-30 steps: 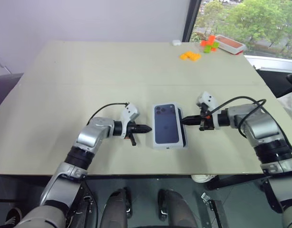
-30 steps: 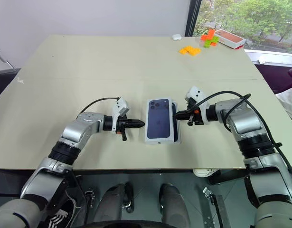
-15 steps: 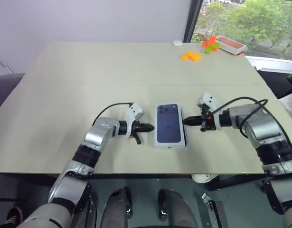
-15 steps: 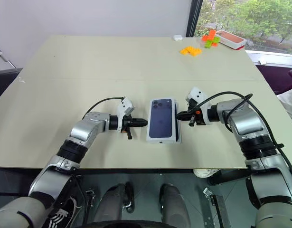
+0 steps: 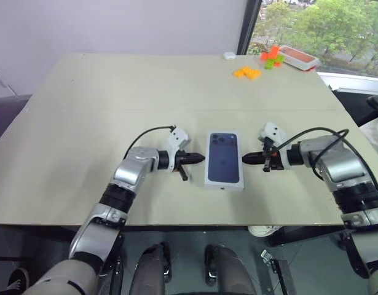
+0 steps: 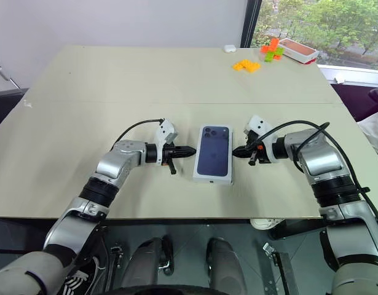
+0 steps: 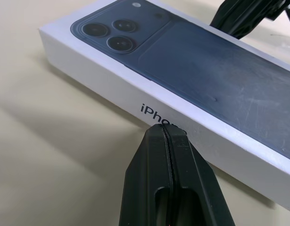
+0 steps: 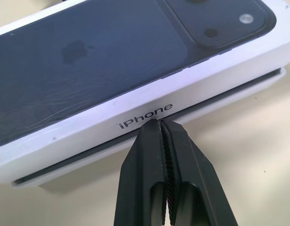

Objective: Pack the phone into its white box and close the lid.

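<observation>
The lid (image 5: 224, 166), white with a dark-blue phone picture on top, lies flat near the table's front edge, covering the white box. In the right wrist view a thin dark gap runs between the lid (image 8: 111, 61) and the white box's rim (image 8: 78, 164) below it. The phone is hidden under the lid. My left gripper (image 5: 201, 158) is shut, its tip at the lid's left side wall (image 7: 135, 101). My right gripper (image 5: 245, 159) is shut too, its tip against the lid's right side wall, by the printed lettering.
Orange blocks (image 5: 246, 72) and a red-and-white tray (image 5: 297, 57) with green and orange pieces sit at the table's far right corner. A small white object (image 5: 228, 55) lies at the far edge. The table's front edge (image 5: 176, 225) runs just below the box.
The lid has slid right and now hides the box edge that showed at its right. My left gripper followed it rightward; my right gripper backed off slightly to the right.
</observation>
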Controlling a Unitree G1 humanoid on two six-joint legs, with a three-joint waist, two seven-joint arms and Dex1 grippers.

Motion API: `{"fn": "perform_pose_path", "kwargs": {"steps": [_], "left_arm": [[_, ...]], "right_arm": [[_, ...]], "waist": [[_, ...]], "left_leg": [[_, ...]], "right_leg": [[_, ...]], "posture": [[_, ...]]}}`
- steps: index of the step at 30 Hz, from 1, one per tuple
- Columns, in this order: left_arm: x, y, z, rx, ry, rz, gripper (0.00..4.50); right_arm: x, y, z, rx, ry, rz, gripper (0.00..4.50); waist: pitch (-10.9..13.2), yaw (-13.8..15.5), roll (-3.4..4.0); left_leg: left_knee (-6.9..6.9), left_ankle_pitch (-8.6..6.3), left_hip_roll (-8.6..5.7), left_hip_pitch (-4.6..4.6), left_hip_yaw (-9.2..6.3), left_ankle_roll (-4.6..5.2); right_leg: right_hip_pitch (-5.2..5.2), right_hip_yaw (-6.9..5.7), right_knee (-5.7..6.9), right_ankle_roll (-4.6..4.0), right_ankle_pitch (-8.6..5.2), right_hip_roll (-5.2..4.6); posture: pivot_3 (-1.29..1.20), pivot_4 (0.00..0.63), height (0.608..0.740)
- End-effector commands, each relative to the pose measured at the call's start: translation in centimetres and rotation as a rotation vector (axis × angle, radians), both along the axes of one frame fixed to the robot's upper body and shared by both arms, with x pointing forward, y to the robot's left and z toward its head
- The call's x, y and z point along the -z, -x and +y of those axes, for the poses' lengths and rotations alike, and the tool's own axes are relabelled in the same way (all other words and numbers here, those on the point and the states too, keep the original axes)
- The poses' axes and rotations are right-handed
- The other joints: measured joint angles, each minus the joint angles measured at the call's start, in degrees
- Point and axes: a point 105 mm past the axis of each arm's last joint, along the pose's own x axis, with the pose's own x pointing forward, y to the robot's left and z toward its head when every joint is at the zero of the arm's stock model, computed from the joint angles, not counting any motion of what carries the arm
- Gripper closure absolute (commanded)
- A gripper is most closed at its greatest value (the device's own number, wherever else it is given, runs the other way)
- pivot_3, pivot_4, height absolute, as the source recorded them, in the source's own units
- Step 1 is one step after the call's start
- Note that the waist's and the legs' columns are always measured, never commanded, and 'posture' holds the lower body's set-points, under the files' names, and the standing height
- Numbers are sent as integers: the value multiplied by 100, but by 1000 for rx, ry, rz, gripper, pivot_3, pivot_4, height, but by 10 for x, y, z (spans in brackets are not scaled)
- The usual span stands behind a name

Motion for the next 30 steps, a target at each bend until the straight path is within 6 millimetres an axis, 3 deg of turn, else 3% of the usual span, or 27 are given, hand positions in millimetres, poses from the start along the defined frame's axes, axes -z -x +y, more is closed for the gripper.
{"fn": "perform_pose_path", "kwargs": {"steps": [1,19,25,30], "left_arm": [[-17,1,-12,33,48,-49,4500],[-2,6,-12,32,18,-23,4500],[-19,-5,1,-19,35,-71,4500],[-34,-13,17,-54,37,-115,4500]], "right_arm": [[-16,-5,-2,-4,-3,-58,4384],[-1,-3,-11,-5,79,-50,4384],[-3,-6,-17,-12,139,-83,4384],[-20,-16,-24,22,125,-127,4384]], "waist": [[0,-1,0],[0,2,0],[0,-3,0],[0,-12,0]], "left_leg": [[0,0,0,0,0,0],[1,2,-1,0,0,4],[2,3,-1,0,0,4],[2,1,-1,1,0,2]], "right_leg": [[0,0,0,0,0,0],[1,0,1,1,0,1],[0,0,2,1,0,1],[-1,0,5,0,0,2]], "posture": [[0,150,740],[0,150,740],[0,150,740],[0,150,740]]}}
